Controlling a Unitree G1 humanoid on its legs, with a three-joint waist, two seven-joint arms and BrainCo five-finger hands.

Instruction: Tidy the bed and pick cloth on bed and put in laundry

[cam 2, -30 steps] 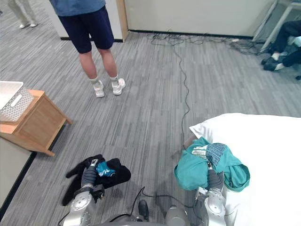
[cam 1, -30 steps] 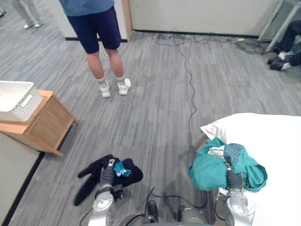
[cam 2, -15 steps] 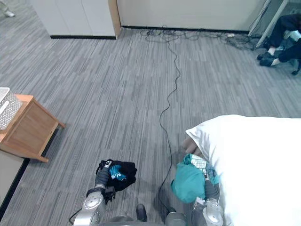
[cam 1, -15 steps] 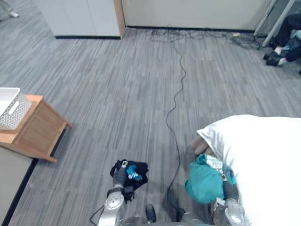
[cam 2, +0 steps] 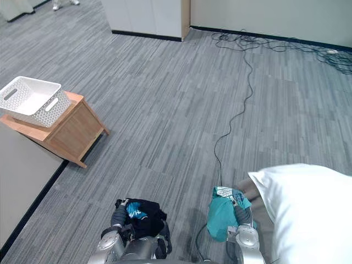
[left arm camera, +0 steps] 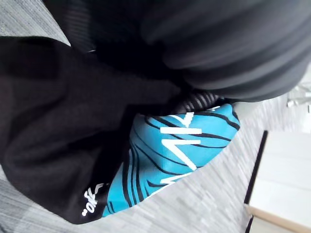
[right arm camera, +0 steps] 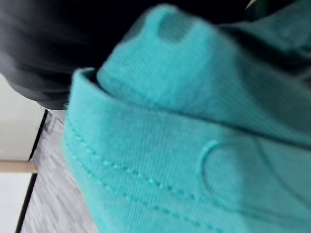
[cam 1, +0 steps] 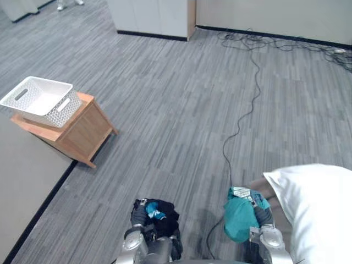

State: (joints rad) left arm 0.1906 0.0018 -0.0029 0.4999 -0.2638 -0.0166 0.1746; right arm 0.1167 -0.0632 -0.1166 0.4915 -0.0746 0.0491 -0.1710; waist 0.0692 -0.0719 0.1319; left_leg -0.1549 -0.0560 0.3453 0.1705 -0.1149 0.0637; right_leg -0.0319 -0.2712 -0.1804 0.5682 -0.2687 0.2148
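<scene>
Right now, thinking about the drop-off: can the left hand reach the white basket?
Probably not: the basket sits on a wooden stand across carpet, far beyond the left hand gripping black cloth.

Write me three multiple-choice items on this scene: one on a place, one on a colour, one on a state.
1. Where does the basket stand?
A. on the floor
B. on the wooden stand
C. on the bed

2. What colour is the cloth in the right hand?
A. teal
B. white
C. red

3. How is the left hand?
A. open, empty
B. flat on the floor
C. shut on a black cloth

Answers:
1. B: the basket sits atop the wooden stand.
2. A: the cloth bunched at the right hand is teal.
3. C: the left hand carries the black cloth above the floor.
</scene>
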